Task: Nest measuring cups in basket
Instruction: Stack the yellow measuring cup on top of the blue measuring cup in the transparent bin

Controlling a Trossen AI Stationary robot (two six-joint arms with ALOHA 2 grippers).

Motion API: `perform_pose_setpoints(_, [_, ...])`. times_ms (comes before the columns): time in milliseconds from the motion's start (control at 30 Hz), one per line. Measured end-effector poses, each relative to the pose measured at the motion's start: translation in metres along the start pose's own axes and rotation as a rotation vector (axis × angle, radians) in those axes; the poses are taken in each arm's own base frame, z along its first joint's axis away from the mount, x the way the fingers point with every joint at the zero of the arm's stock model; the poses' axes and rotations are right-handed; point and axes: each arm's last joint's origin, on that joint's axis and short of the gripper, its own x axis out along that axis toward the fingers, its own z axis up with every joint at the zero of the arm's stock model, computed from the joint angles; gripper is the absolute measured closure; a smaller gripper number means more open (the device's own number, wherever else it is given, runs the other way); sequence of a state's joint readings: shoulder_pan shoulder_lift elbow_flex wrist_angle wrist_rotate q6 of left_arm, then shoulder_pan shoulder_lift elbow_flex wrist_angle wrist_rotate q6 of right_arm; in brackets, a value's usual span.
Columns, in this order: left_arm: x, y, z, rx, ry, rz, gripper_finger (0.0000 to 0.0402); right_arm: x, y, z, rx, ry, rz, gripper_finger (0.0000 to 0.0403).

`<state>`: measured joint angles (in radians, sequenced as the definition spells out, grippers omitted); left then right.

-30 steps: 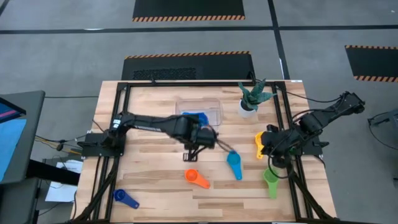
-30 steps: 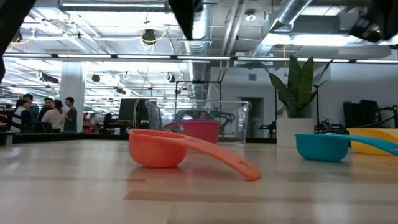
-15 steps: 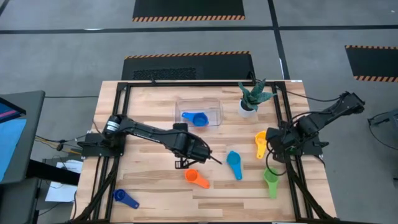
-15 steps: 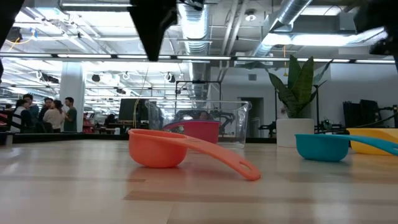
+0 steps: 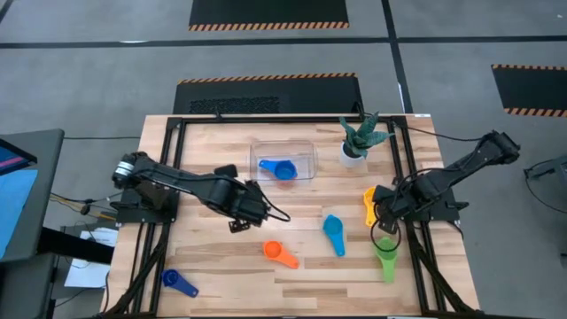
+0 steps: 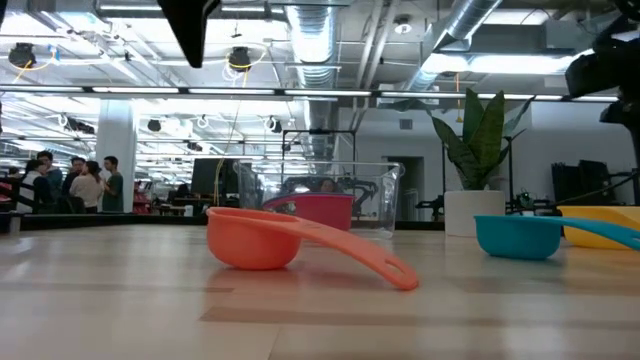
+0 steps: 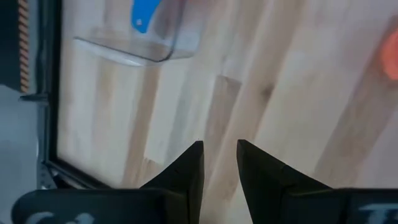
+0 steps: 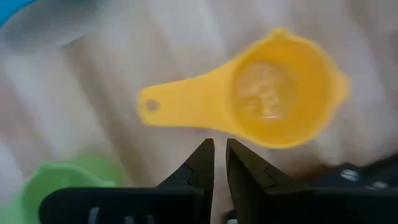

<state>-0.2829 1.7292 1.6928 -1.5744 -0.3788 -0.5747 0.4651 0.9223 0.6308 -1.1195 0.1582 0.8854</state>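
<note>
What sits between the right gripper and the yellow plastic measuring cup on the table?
Nothing visible. In the right wrist view the right gripper hangs directly over the yellow plastic measuring cup, fingers nearly together, with only bare wooden table between. The green plastic cup lies off to one side.

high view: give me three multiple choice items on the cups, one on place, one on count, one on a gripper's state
1. Where is the blue cup?
A. in the basket
B. beside the plant
C. at the table's front edge

2. How many cups lie loose on the table?
A. three
B. five
C. seven

3. How is the right gripper?
A. shut on the yellow cup
B. nearly shut, holding nothing
C. wide open around the green cup

Answers: 1 A, it lies inside the clear tub. 2 B: orange, teal, yellow, green, dark blue. 3 B, the right wrist view shows its fingers close together, nothing between.
</note>
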Motion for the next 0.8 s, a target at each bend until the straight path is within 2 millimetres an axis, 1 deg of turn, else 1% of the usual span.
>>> perform_pose_setpoints(100, [0.001, 0.006, -0.009, -0.029, -0.009, 0.026, 0.0315, 0.006, 0.006, 0.004, 0.006, 0.014, -0.017, 0.0337])
perform_pose_setpoints(267, [0.008, 0.01, -0.02, -0.043, 0.014, 0.042, 0.0315, 0.022, 0.014, 0.006, 0.086, 0.125, -0.091, 0.0337])
perform_pose_setpoints(400, [0.014, 0.009, -0.023, -0.019, 0.033, 0.055, 0.0315, 0.035, 0.021, 0.007, 0.134, 0.197, -0.154, 0.0337])
perform_pose_setpoints(533, [0.018, 0.008, -0.025, 0.015, 0.047, 0.064, 0.0315, 0.051, 0.026, 0.012, 0.17, 0.231, -0.212, 0.0337])
perform_pose_setpoints(633, [0.02, 0.008, -0.026, 0.038, 0.058, 0.071, 0.0315, 0.065, 0.031, 0.021, 0.197, 0.222, -0.198, 0.0337])
perform_pose_setpoints(733, [0.023, 0.007, -0.027, 0.062, 0.068, 0.077, 0.0315, 0.077, 0.036, 0.034, 0.24, 0.175, -0.159, 0.0337])
perform_pose_setpoints(800, [0.023, 0.007, -0.027, 0.078, 0.069, 0.077, 0.0315, 0.079, 0.04, 0.045, 0.253, 0.136, -0.124, 0.0337])
